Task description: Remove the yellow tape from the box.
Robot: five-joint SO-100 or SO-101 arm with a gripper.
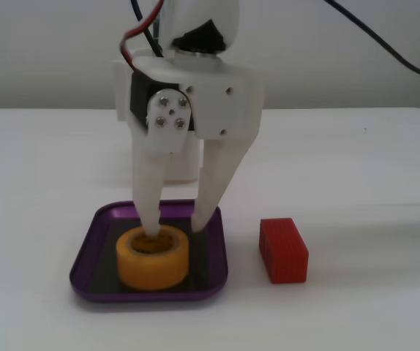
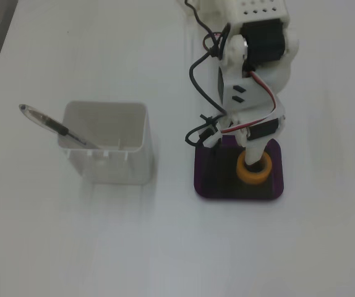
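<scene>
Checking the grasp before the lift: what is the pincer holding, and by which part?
The pincer straddles the yellow tape's wall, one finger inside its hole; a firm hold cannot be told.

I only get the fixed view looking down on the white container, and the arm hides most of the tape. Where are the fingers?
Observer: In a fixed view from table level, the gripper straddles the wall of the yellow tape, with one finger in its hole and one outside.
Operator: Is the tape lifted?
Observer: No, it sits on the floor of the box.
Operator: Anything nearby?
Observer: A red block lies on the table, right of the box and apart from it.
</scene>
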